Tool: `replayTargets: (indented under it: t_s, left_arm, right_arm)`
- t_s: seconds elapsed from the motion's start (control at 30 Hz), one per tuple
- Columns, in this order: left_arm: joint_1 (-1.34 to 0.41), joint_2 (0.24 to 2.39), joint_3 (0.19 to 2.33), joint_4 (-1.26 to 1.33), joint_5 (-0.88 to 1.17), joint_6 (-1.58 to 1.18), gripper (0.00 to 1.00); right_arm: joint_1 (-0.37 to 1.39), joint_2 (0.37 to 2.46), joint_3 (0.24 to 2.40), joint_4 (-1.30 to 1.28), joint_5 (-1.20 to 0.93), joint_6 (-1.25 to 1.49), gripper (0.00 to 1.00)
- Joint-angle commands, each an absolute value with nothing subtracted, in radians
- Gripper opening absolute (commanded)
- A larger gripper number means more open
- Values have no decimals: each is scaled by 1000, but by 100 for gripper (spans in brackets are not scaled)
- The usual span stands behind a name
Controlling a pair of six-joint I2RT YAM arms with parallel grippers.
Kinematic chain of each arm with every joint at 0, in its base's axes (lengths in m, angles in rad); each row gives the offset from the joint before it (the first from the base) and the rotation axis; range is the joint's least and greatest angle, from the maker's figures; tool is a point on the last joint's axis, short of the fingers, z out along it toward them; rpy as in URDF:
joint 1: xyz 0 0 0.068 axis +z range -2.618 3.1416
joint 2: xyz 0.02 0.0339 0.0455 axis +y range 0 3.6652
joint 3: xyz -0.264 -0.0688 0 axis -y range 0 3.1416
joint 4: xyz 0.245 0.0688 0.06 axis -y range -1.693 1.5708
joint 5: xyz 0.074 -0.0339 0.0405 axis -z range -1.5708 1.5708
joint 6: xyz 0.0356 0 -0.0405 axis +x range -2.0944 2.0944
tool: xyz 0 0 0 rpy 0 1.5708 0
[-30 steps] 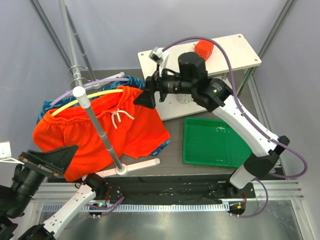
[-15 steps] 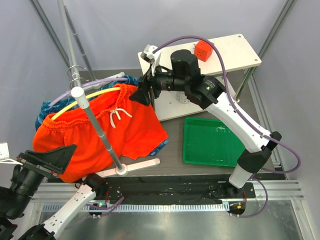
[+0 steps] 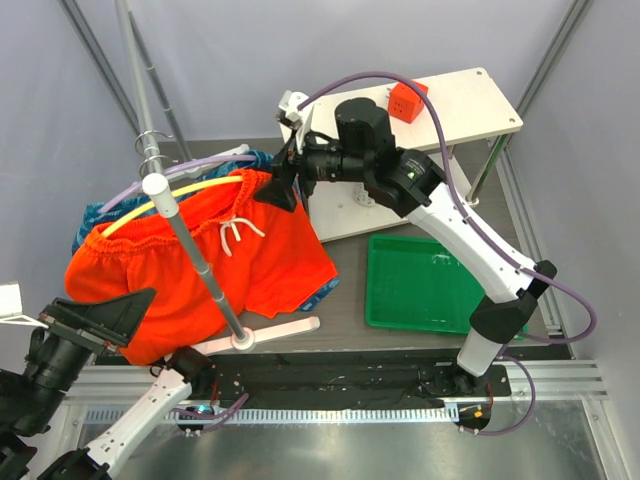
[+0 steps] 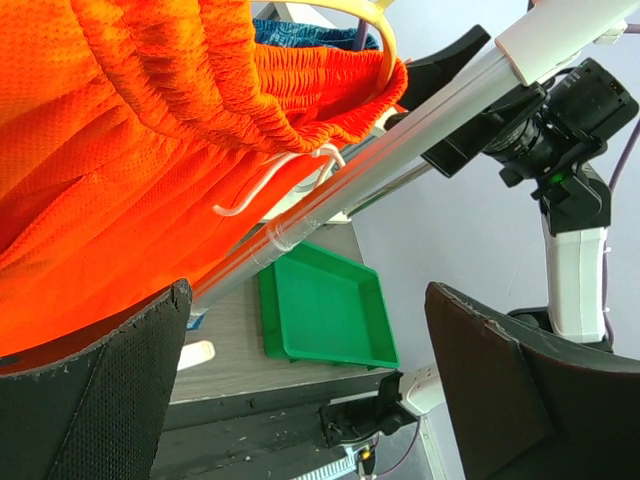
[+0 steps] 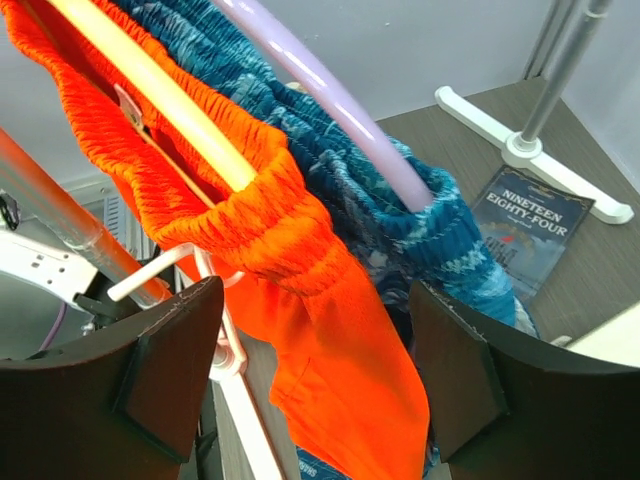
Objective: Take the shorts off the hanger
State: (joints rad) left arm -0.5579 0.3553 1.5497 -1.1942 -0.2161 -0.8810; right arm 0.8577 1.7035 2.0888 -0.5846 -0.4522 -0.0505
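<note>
The bright orange shorts (image 3: 200, 265) with a white drawstring (image 3: 232, 234) hang on a yellow hanger (image 3: 165, 202). The blue-teal shorts (image 3: 268, 160) hang behind them on a lavender hanger (image 3: 195, 165). My right gripper (image 3: 281, 187) is open at the right end of both waistbands. In the right wrist view the orange shorts (image 5: 330, 330) hang between its fingers and the teal shorts (image 5: 430, 235) lie just right of them. My left gripper (image 3: 100, 318) is open and empty at the lower left, below the orange cloth (image 4: 110, 160).
A white stand pole (image 3: 200, 260) with a crossed base (image 3: 255, 337) leans in front of the shorts. A green tray (image 3: 430, 285) lies at the right. A white shelf (image 3: 470, 105) holds a red box (image 3: 407, 100). A book (image 5: 525, 215) lies on the table.
My right gripper has moved left and now sits at the right end of the hanging waistbands. The left arm has not moved.
</note>
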Motion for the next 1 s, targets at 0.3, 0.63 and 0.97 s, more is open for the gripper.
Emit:
replayTargets:
  t_s: [0.3,0.63,0.97]
  left_arm:
    - [-560,387,1552,-1187,-216,-939,94]
    - [-560,391,1554,-1193,-210,-939,93]
    - [-560,396,1559,-1180,-189,-942,92]
  right_arm:
    - [963,1697,2074,-578,-462,-18,53]
    - [968,1666,2043,-517,-526,-18,13]
    - [980,1666,2123,-494,-580,-75,1]
